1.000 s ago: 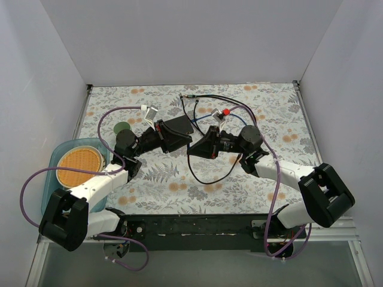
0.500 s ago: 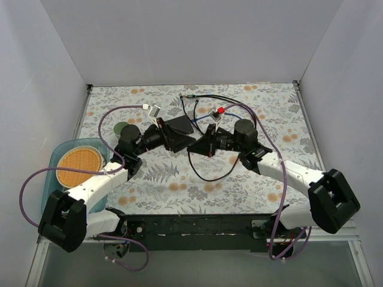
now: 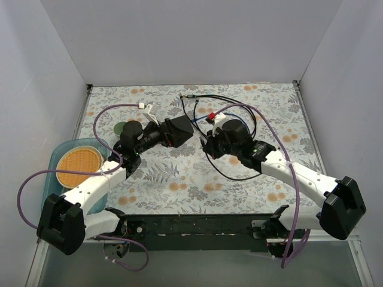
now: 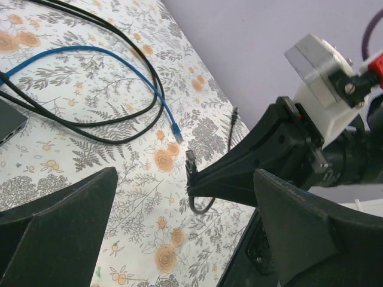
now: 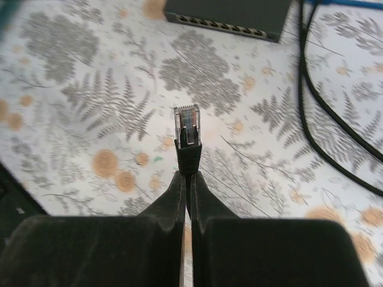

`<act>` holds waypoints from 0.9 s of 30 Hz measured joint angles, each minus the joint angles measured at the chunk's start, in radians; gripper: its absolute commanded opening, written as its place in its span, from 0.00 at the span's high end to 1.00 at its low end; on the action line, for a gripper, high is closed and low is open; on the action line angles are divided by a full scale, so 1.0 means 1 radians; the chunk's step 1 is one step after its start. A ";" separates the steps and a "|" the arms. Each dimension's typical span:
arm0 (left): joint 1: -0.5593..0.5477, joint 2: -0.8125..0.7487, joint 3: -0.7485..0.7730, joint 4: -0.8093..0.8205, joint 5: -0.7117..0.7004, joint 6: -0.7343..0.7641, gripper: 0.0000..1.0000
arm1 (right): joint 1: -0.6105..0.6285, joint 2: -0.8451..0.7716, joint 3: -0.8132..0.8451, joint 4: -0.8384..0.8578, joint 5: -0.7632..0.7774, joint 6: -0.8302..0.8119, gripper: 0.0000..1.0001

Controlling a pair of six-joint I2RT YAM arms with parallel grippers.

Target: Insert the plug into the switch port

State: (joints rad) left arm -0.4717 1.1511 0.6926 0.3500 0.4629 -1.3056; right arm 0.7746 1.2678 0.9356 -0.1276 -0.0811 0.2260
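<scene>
Though right gripper (image 5: pixel 187 174) pinches plug (image 5: pixel 187 127) by its rear, insertion not yet done: plug hangs in air, well apart from switch (image 5: pixel 230 15), port row (image 5: pixel 221 27) facing it. Left gripper (image 3: pixel 177 130) spread, empty, near switch. Remaining, likely: align with port, close gap, push home.
</scene>
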 measured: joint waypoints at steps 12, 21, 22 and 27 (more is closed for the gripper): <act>0.000 0.079 0.120 -0.178 -0.198 0.088 0.02 | 0.158 0.085 0.059 -0.208 0.510 -0.085 0.99; 0.000 0.282 0.320 -0.319 -0.345 0.142 0.02 | 0.163 0.085 0.059 -0.214 0.573 -0.098 0.99; 0.000 0.317 0.359 -0.336 -0.356 0.151 0.02 | 0.163 0.085 0.060 -0.214 0.569 -0.096 0.99; 0.001 0.603 0.682 -0.494 -0.446 0.235 0.02 | 0.146 0.069 0.064 -0.212 0.493 -0.077 0.99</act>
State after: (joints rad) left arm -0.4709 1.7538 1.3750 -0.1440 0.0166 -1.0710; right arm 0.9203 1.3373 0.9993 -0.3401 0.4122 0.1490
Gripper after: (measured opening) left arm 0.981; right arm 0.032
